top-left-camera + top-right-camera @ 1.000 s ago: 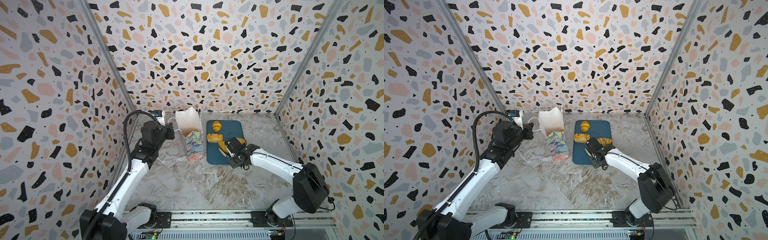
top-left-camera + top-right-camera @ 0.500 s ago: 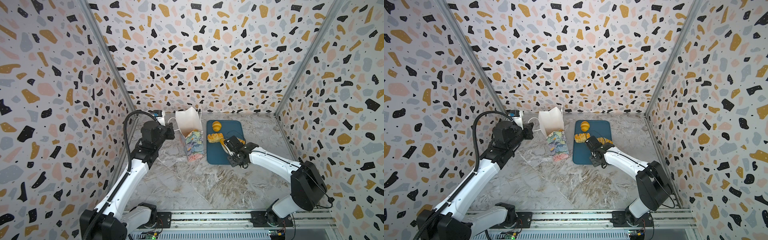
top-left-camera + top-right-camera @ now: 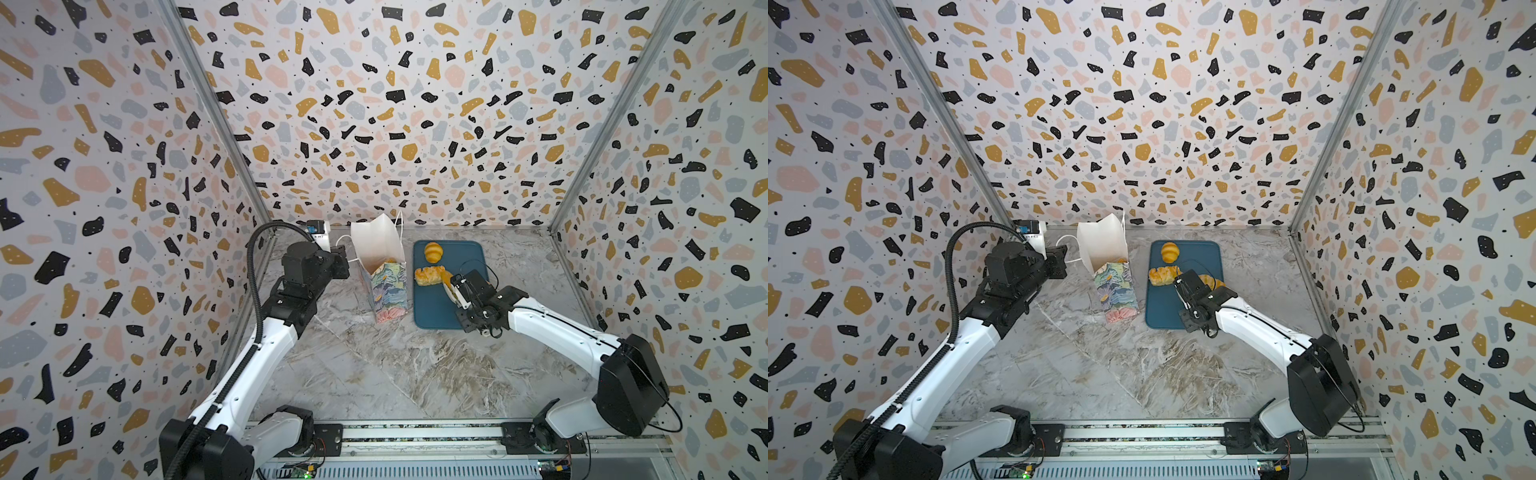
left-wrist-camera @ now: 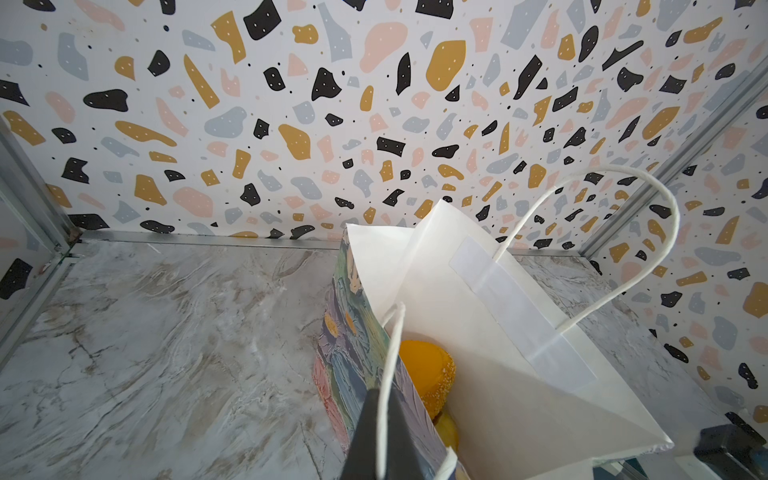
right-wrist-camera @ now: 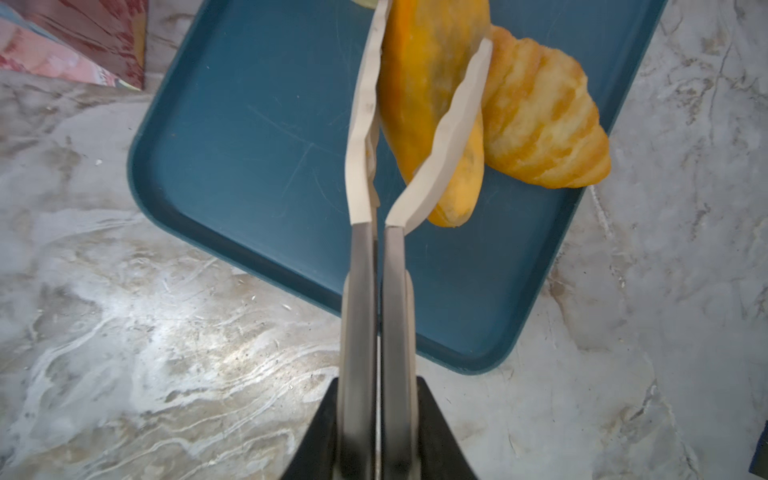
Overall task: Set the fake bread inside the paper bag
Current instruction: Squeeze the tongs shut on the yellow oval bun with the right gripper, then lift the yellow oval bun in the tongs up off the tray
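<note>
Guessing this smooth oblong loaf is light, squishy foam, so a grip across its narrow middle suits it; the right hand is clamped there, over the blue tray. Meanwhile the left hand pinches the upright paper bag by its cord handle.

Bright even light, soft shadows
</note>
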{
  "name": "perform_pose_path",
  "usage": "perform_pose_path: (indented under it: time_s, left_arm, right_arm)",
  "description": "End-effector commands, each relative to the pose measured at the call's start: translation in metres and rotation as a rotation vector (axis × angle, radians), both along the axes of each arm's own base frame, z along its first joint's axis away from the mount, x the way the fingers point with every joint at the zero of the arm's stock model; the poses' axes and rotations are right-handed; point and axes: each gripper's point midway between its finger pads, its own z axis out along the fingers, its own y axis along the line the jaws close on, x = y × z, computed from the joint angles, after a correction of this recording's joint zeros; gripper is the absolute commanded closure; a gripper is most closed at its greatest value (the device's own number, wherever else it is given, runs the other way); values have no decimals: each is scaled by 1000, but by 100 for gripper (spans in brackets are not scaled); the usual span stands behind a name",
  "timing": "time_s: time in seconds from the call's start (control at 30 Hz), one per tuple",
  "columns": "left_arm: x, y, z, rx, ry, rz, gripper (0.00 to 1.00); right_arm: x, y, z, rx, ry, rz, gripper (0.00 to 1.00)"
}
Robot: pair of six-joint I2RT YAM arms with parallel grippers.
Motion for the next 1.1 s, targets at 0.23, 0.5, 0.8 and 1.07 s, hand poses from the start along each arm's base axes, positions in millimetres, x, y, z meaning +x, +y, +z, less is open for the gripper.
perform_pose_path:
  time_s: [0.23, 0.5, 0.8, 1.07]
  left_arm:
    - [-1, 0, 5, 2, -25, 1, 100]
    - [0, -3, 3, -4, -16, -13, 100]
    - [1, -3, 1, 1, -11, -8, 100]
    - [-1, -1, 3, 6, -18, -1, 100]
  right_arm:
    - [-4, 12, 23, 126, -46, -6, 80]
    - [-9, 21, 15, 200, -29, 5, 82]
    - [-11, 23, 13, 253, -35, -12, 87]
    - [-6, 29, 22, 296, -51, 1, 89]
